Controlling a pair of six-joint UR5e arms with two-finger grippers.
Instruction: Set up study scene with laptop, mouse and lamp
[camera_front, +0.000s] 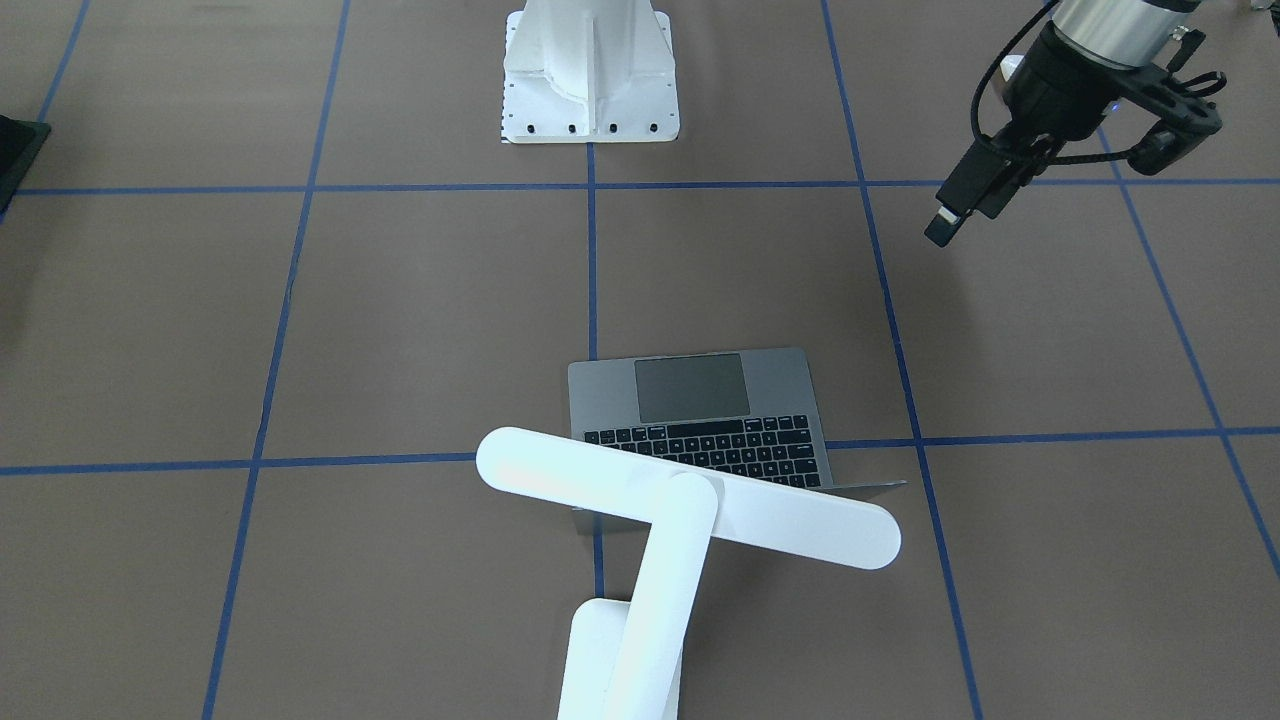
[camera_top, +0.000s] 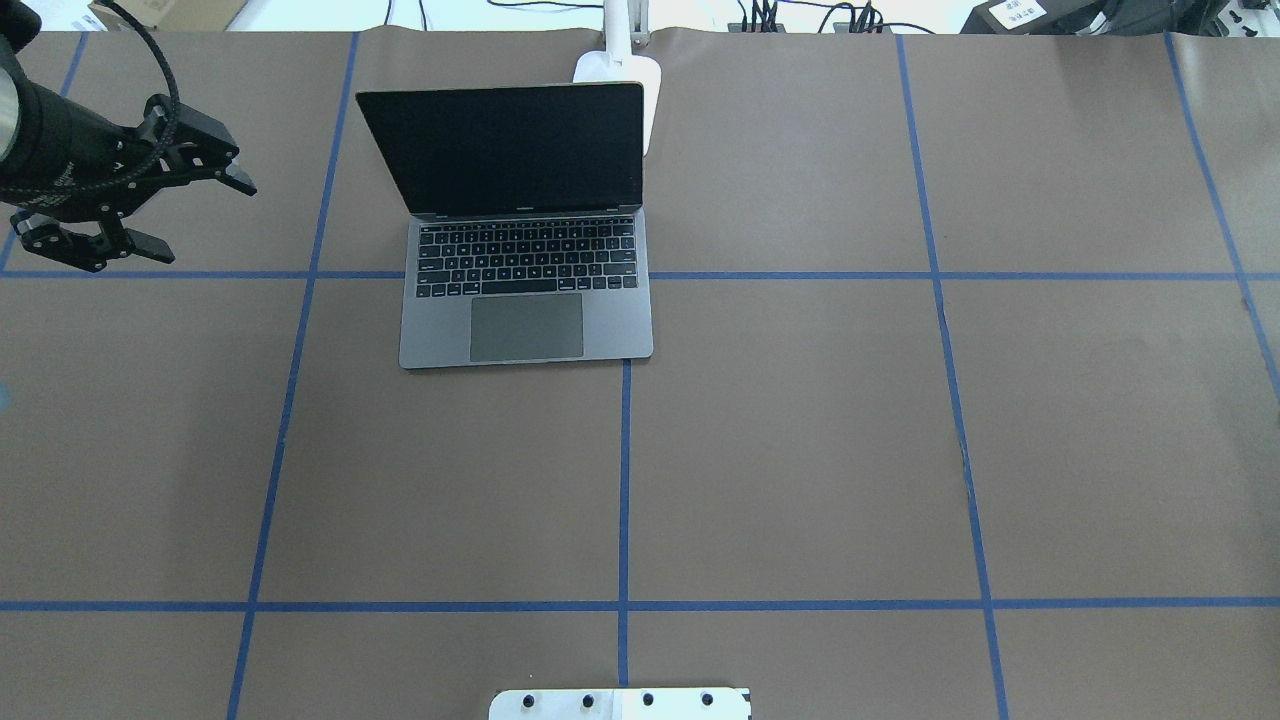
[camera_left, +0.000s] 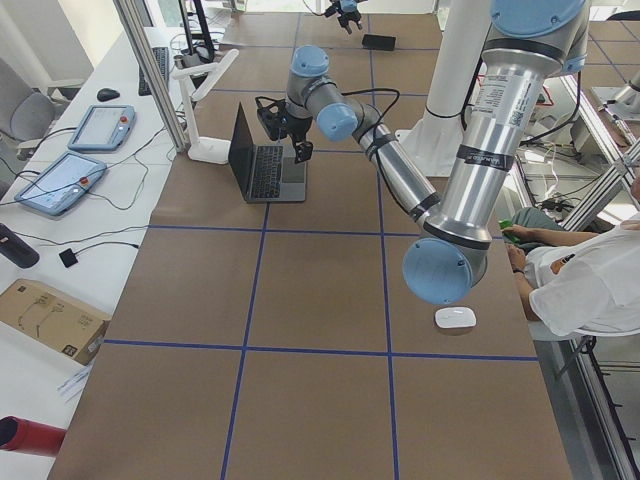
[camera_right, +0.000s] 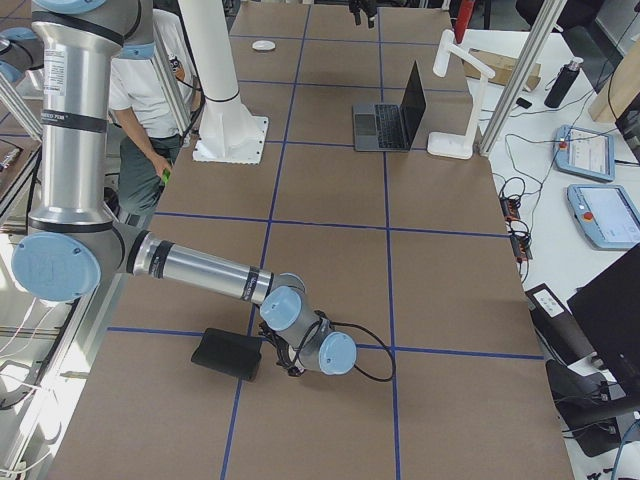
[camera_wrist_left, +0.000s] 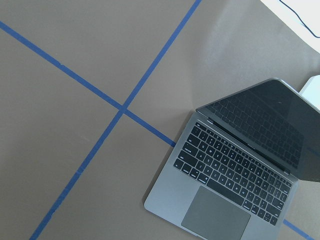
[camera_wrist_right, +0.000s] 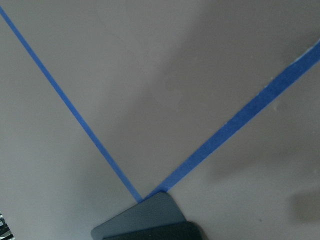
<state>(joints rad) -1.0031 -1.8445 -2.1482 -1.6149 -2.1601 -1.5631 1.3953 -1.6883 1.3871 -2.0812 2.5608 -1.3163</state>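
The laptop (camera_top: 525, 300) stands open on the brown table, its dark screen upright; it also shows in the front view (camera_front: 700, 410) and the left wrist view (camera_wrist_left: 235, 180). The white lamp (camera_front: 690, 495) stands just behind it, its bar head over the screen's top edge; only its base (camera_top: 620, 70) shows in the overhead view. The white mouse (camera_left: 455, 318) lies near the robot's side of the table, far from the laptop. My left gripper (camera_top: 200, 215) is open and empty, in the air left of the laptop. My right gripper (camera_right: 290, 360) is low beside a black mat; it is open and empty.
The black mat (camera_right: 230, 352) lies at the table's right end; its corner shows in the right wrist view (camera_wrist_right: 145, 220). The white bolted pedestal (camera_front: 590, 70) stands at the robot's edge. A person sits near the mouse (camera_left: 590, 280). Blue tape lines grid the table.
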